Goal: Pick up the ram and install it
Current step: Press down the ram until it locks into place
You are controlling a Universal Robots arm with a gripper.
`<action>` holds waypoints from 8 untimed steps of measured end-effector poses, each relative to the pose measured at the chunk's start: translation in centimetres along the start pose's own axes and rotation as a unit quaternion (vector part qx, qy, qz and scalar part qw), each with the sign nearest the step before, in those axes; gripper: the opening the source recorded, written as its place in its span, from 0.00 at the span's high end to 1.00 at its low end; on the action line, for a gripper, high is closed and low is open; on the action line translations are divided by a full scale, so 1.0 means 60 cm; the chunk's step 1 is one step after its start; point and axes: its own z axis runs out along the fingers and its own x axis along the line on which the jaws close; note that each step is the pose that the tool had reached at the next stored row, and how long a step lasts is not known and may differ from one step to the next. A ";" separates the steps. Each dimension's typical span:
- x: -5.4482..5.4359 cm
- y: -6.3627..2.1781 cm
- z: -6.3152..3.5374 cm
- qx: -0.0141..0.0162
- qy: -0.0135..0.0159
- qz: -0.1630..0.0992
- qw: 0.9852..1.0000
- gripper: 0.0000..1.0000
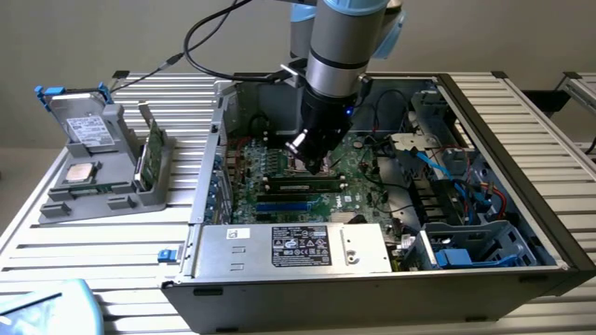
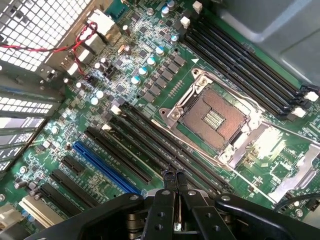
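Gripper (image 1: 312,162) closed, fingers pressed together, nothing between them. In the exterior view, lowered inside the open case (image 1: 521,139), with the tips just over the motherboard (image 1: 354,174). Ram (image 1: 300,185) lying along a slot directly under the tips, flat in line with the other slots, a white label on its dark face; not possible to say if touched by the tips or only very near. Well apart, at the exterior view's left, a grey holder (image 1: 121,202) on the table (image 1: 93,293), carrying a green card (image 1: 149,150) and a silver chip (image 1: 82,171).

In the wrist view, gripper (image 2: 174,176) seen with two thin black fingers (image 2: 168,187) meeting over a row of long black slots (image 2: 150,145). Empty socket (image 2: 215,117) with its metal frame open beside these slots, a blue slot (image 2: 102,165) on their other side. Ram not possible to tell apart from the slots here.
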 end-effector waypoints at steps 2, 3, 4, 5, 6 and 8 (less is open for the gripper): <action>0.000 0.000 0.000 0.000 0.000 0.006 1.000 0.89; 0.000 0.000 0.000 0.000 0.000 0.009 1.000 0.89; 0.000 0.000 0.000 0.001 0.000 0.012 1.000 0.89; 0.000 0.000 0.000 0.001 0.000 0.015 1.000 0.89; 0.000 0.000 0.000 0.001 0.000 0.018 1.000 0.89; 0.001 0.001 0.000 0.001 0.000 0.022 1.000 0.89</action>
